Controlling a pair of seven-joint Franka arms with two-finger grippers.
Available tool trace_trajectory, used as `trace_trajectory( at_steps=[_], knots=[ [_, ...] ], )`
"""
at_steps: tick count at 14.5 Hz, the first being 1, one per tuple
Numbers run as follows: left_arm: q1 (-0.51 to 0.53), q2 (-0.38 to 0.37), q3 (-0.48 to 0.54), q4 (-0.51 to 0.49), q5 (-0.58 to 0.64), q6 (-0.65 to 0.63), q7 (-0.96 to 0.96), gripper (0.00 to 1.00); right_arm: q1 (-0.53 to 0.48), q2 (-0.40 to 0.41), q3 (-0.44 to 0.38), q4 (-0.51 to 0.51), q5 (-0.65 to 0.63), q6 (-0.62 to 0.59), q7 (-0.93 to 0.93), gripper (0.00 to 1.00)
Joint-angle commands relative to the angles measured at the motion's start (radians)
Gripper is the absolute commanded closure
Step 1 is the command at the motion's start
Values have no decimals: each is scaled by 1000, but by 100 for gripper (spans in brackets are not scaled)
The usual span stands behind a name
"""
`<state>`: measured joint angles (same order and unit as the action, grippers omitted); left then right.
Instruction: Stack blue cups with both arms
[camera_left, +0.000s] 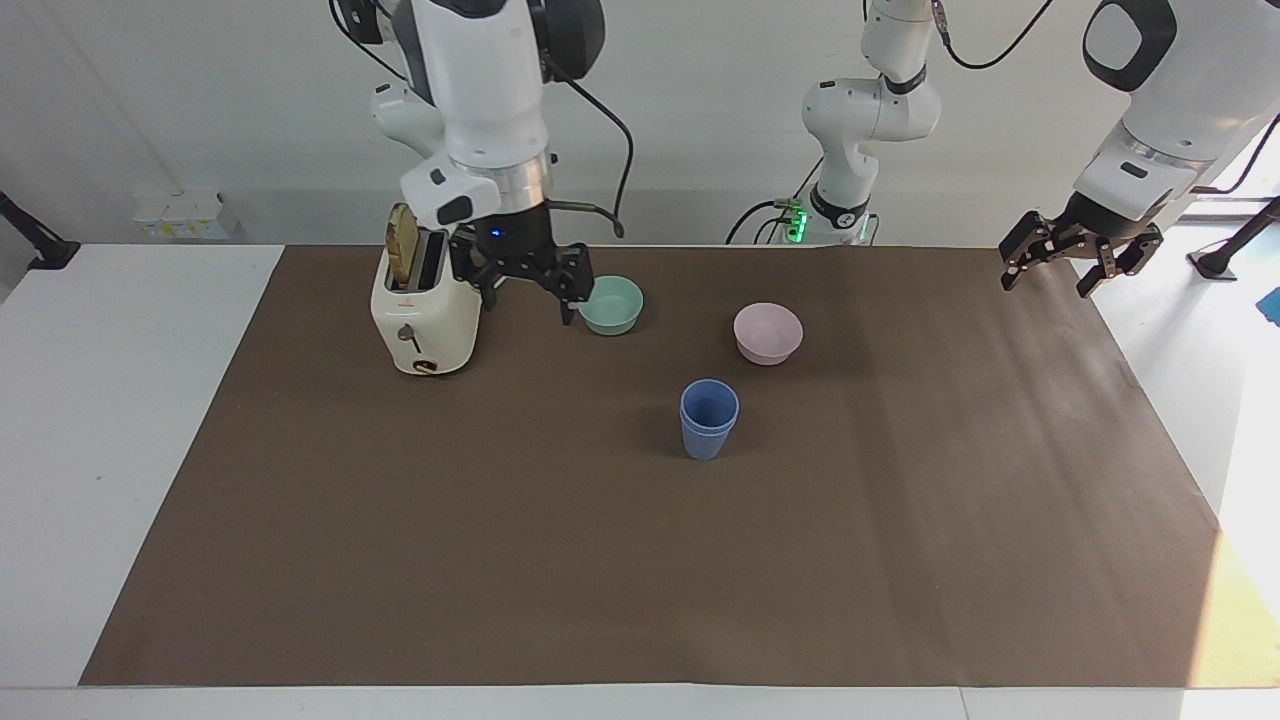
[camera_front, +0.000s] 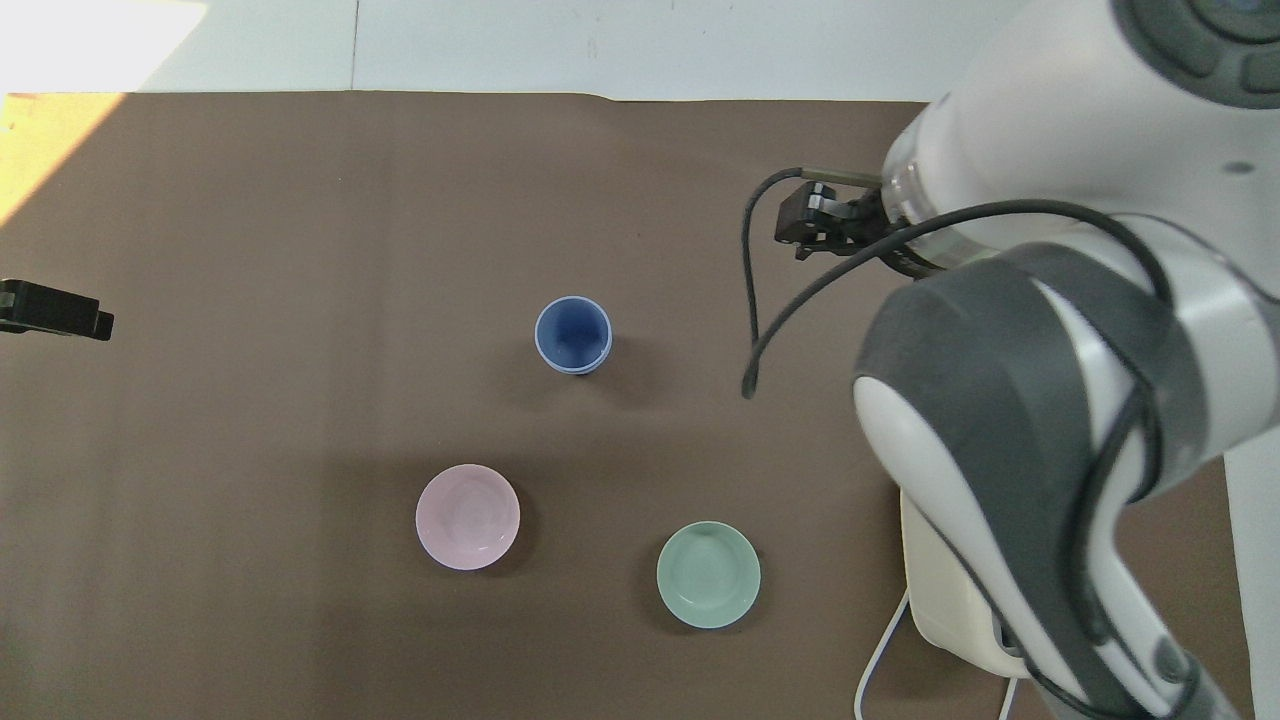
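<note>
The two blue cups (camera_left: 709, 418) stand nested one in the other, upright, near the middle of the brown mat; they also show in the overhead view (camera_front: 573, 335). My right gripper (camera_left: 527, 293) is open and empty, raised over the mat between the toaster and the teal-green bowl, well clear of the cups. In the overhead view the right arm's wrist (camera_front: 1000, 150) hides its fingers only in part. My left gripper (camera_left: 1050, 272) is open and empty and waits in the air over the mat's edge at the left arm's end; its tip shows in the overhead view (camera_front: 55, 312).
A pale pink bowl (camera_left: 767, 333) (camera_front: 467, 516) and a teal-green bowl (camera_left: 610, 304) (camera_front: 708, 574) sit nearer to the robots than the cups. A cream toaster (camera_left: 425, 310) with a slice of bread (camera_left: 403, 245) stands toward the right arm's end.
</note>
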<state>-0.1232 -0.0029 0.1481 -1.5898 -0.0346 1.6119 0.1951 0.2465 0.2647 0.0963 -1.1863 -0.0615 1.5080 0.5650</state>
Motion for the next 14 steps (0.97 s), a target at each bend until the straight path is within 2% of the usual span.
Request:
trace_trajectory(
  at_steps=[1,3,7,10,14],
  knots=[
    [-4,-20,2,-16,19,-4,-3,0,-64,-73,11,-48,8,-38,-111,0],
    [-4,-20,2,-16,19,-4,-5,0,-137,-105,13,-126,12,-6,-244,0],
    [-4,-22,2,-18,19,-7,-6,0,-242,-123,13,-186,32,58,-430,0],
    [-4,-22,2,-16,19,-7,-6,0,-245,-173,13,-307,43,168,-432,0],
    [-6,-22,2,-16,19,-7,-6,0,-254,-188,11,-332,89,172,-341,0]
  ],
)
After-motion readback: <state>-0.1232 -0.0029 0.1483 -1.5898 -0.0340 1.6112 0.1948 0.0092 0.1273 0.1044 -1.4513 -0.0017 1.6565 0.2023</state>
